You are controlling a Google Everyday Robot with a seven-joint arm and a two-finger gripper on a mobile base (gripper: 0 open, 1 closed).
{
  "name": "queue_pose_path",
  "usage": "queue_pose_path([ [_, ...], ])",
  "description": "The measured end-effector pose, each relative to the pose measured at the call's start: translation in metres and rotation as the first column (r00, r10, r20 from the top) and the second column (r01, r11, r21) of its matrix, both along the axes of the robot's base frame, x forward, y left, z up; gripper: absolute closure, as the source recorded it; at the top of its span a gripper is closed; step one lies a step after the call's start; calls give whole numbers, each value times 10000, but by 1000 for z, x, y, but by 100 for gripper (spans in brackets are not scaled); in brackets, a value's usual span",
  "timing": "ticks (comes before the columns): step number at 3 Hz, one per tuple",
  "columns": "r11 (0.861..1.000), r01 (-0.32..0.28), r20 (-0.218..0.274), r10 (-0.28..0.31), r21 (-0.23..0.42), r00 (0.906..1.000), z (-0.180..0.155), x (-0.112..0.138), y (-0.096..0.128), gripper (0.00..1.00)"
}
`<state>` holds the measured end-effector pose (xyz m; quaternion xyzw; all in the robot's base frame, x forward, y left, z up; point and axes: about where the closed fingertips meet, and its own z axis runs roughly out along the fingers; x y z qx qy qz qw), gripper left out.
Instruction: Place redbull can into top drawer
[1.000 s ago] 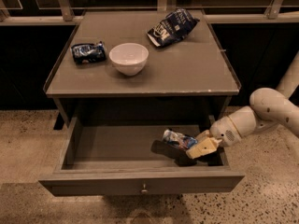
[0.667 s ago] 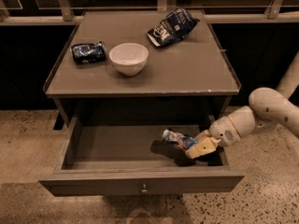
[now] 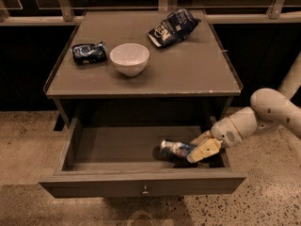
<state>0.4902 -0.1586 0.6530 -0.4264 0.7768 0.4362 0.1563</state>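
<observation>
The redbull can (image 3: 175,149), silver and blue, lies on its side inside the open top drawer (image 3: 141,181), towards the right front. It casts a dark shadow on the drawer floor. My gripper (image 3: 199,147) reaches into the drawer from the right, with its yellowish fingers (image 3: 205,150) opening at the can's right end. The drawer is pulled far out, and its small round knob (image 3: 145,190) shows at the middle of the front panel.
On the table top (image 3: 197,74) stand a white bowl (image 3: 129,58), a flat dark-blue snack packet (image 3: 88,52) at the left and a blue-and-white chip bag (image 3: 173,27) at the back. My white arm (image 3: 268,109) comes in from the right, past the table's right leg.
</observation>
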Motion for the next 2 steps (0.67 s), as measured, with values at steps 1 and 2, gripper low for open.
queue_pose_path([
  [1,10000,0,0,0,0,10000,0,0,0,0],
  [2,10000,-1,-1,1,0,10000,0,0,0,0],
])
